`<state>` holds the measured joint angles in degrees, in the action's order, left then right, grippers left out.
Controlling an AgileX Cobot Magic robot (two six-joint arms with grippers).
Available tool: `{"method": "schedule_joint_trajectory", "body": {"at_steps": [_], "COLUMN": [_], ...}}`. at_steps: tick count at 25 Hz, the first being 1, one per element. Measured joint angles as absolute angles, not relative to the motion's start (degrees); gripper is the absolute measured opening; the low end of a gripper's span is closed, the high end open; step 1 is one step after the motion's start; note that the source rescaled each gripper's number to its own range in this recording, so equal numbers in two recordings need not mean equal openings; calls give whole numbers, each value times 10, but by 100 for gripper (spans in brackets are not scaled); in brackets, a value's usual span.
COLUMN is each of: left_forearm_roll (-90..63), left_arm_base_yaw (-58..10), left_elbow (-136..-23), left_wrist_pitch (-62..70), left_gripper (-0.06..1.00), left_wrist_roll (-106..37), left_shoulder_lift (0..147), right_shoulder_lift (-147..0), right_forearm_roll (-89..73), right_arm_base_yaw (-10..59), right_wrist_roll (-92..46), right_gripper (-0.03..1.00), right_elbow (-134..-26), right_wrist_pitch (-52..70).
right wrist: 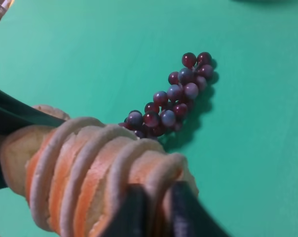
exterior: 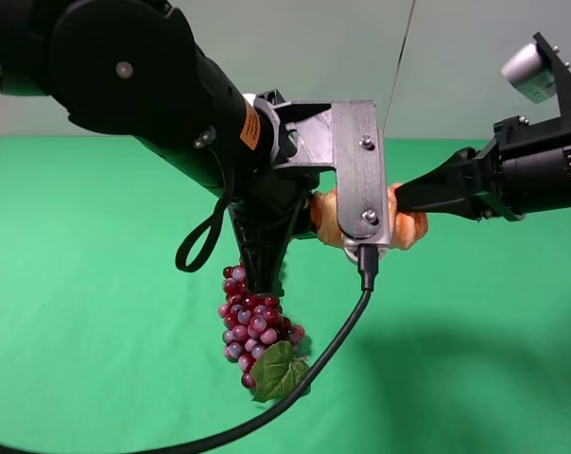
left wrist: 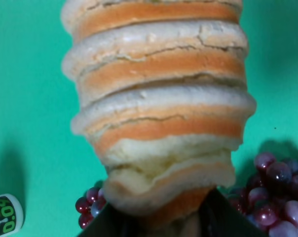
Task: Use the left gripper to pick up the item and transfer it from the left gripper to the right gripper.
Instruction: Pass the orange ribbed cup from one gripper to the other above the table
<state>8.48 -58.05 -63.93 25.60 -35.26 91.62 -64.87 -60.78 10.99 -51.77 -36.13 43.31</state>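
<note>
The item, an orange-and-cream ribbed toy bread loaf (exterior: 410, 227), hangs in the air above the green table, partly hidden by the silver bracket plate (exterior: 359, 170). My left gripper (exterior: 309, 216) is shut on one end of it; in the left wrist view the loaf (left wrist: 159, 113) rises from between the black fingers (left wrist: 223, 217). My right gripper (exterior: 402, 197) reaches in from the right, and its fingers (right wrist: 188, 212) stand close together, pinching the loaf's other end (right wrist: 99, 168). The left gripper's fingers (right wrist: 11, 116) show at the loaf's far end.
A dark red grape bunch (exterior: 257, 322) with a green leaf (exterior: 278, 371) lies on the green table (exterior: 475, 359) below the loaf; it also shows in both wrist views (left wrist: 272, 197) (right wrist: 173, 98). A white object with green digits shows at the left wrist view's edge. A black cable (exterior: 333, 340) loops down.
</note>
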Motion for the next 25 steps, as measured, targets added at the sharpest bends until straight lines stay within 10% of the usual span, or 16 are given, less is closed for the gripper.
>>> {"method": "schedule_joint_trajectory", "body": {"at_steps": [18, 25], "left_forearm_roll": [85, 85], "left_arm_base_yaw": [-581, -581], "left_elbow": [-639, -639], "left_wrist_pitch": [256, 256], "left_gripper": [0, 57], "left_wrist_roll": [-338, -297], "left_shoulder_lift": [916, 916], "right_shoulder_lift": [-649, -649], "right_forearm_roll": [-607, -605], "right_arm_base_yaw": [110, 110], "right_wrist_roll": [-519, -519], "right_gripper": [2, 1], "right_elbow": [-363, -364], "right_wrist_pitch": [441, 442]}}
